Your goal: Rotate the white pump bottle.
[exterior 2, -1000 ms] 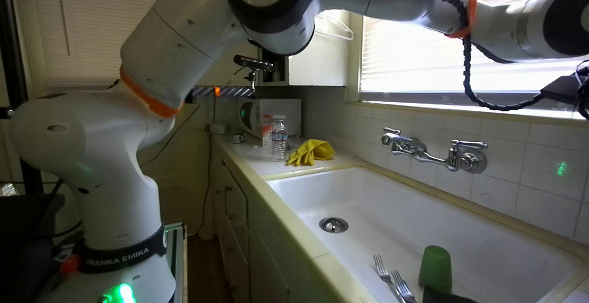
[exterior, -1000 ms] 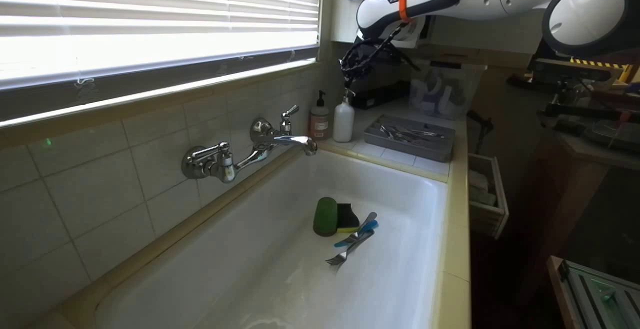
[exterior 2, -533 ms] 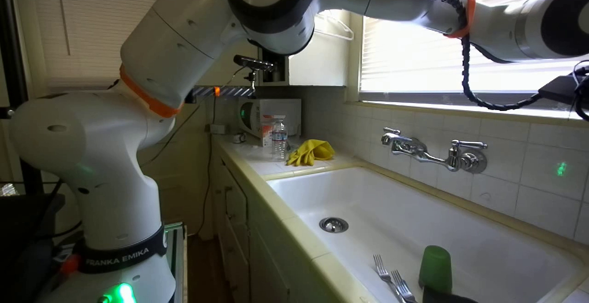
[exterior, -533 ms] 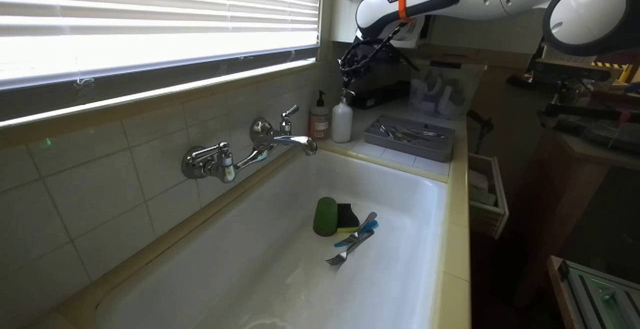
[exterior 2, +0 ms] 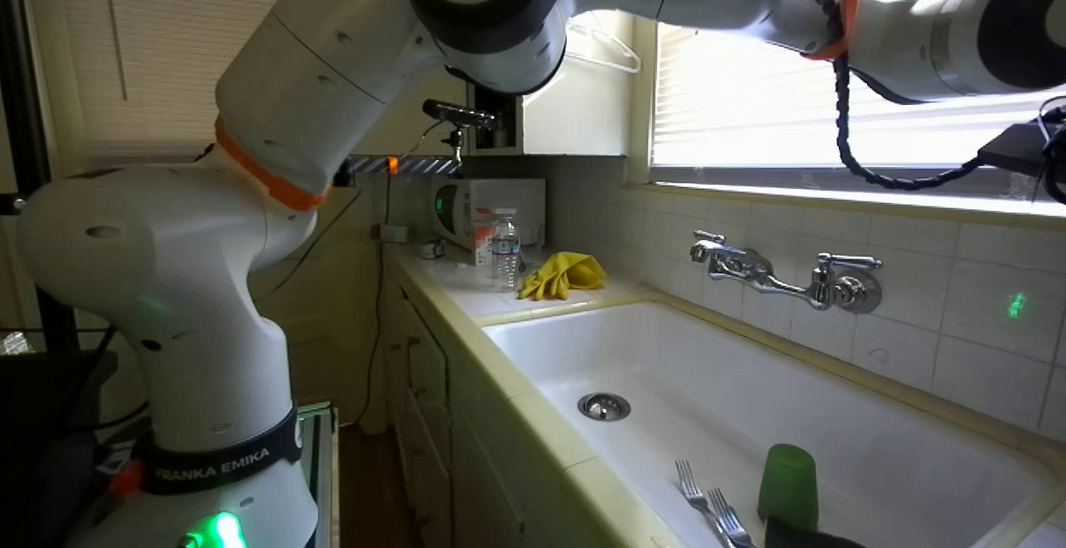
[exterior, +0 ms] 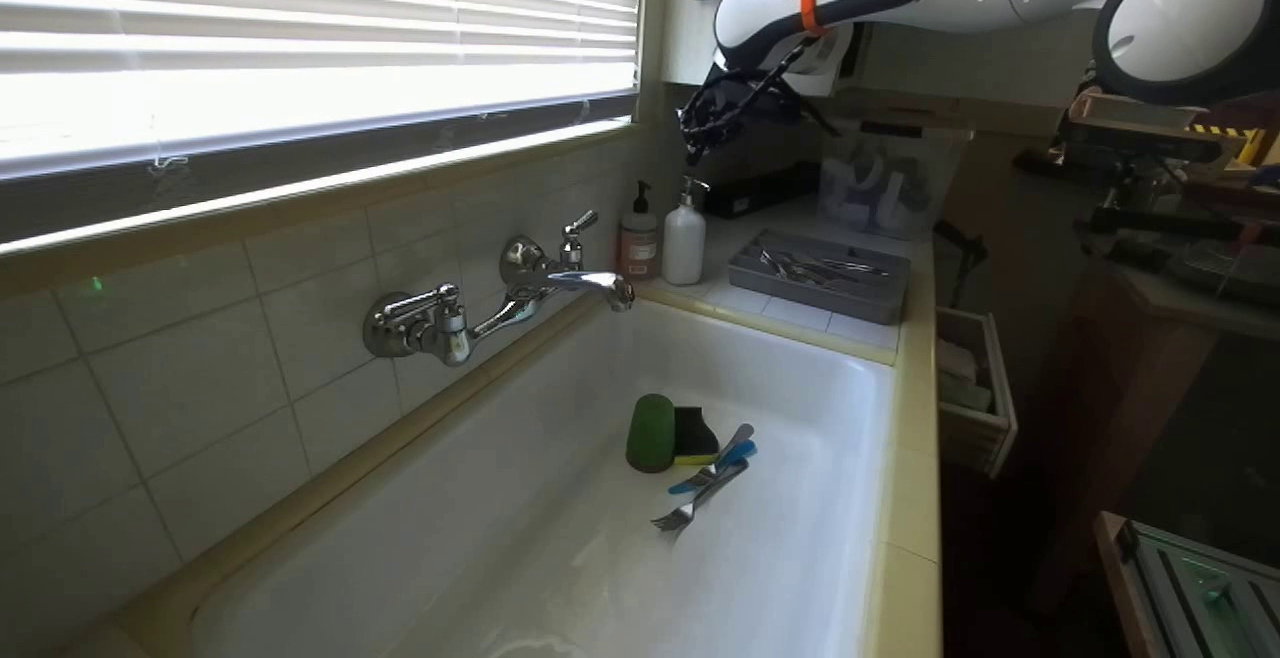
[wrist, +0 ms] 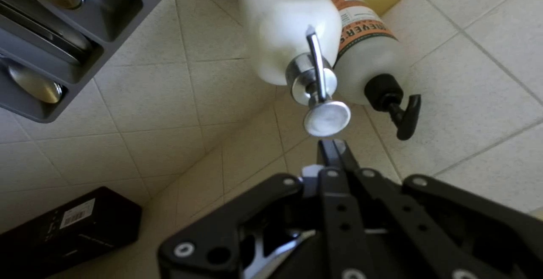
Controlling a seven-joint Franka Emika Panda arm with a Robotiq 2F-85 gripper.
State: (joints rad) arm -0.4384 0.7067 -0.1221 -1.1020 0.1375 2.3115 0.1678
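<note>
Found upright on tiled counter [wrist: 148,88] by sink [exterior: 790,558]: white pump bottle [wrist: 292,20]. Found just above pump head [wrist: 326,118]: gripper [wrist: 334,144], fingers [wrist: 327,155] together, grasping nothing. Risk: toppling into neighbouring orange-labelled pump bottle [wrist: 369,60] if pushed high; depressing pump head if lowered straight.

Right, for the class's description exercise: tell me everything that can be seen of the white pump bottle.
The white pump bottle is smooth and plastic-looking, round-shouldered, with no label on the sides shown. Its collar, pump head and thin spout look metallic. It stands upright on the tiled counter beside the sink, between the orange-labelled bottle and the grey cutlery tray. The shut gripper is above it, not touching; only the counter clearly touches it.
</note>
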